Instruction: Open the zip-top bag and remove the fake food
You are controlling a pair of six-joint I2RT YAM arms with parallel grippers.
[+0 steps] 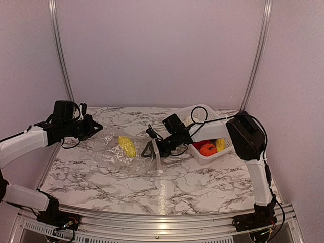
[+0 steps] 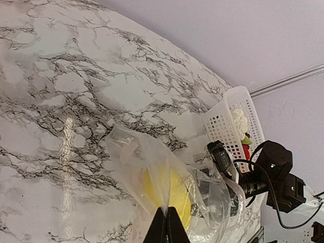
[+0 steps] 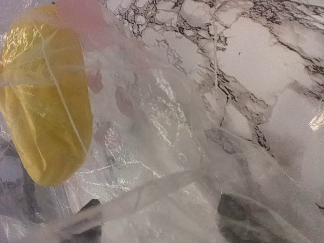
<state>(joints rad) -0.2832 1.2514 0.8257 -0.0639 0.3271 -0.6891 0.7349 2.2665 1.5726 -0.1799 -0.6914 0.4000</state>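
partly done, i judge: some fake food (image 1: 208,149) sits in the basket (image 1: 205,159) at the table's right edge, but a yellow piece (image 1: 126,146) lies inside the zip-top bag (image 1: 109,152) left of the table's middle; left gripper (image 2: 166,225) pinched shut on the bag's film, right gripper (image 1: 151,149) fingers spread at its right end

Clear zip-top bag (image 1: 114,152) slopes from its raised left end down to marble table at mid-left with yellow fake food (image 1: 126,146) inside, left gripper (image 1: 95,126) at its far-left corner, right gripper (image 1: 151,148) at its right edge, white basket (image 1: 202,159) with red, orange and yellow pieces further right.
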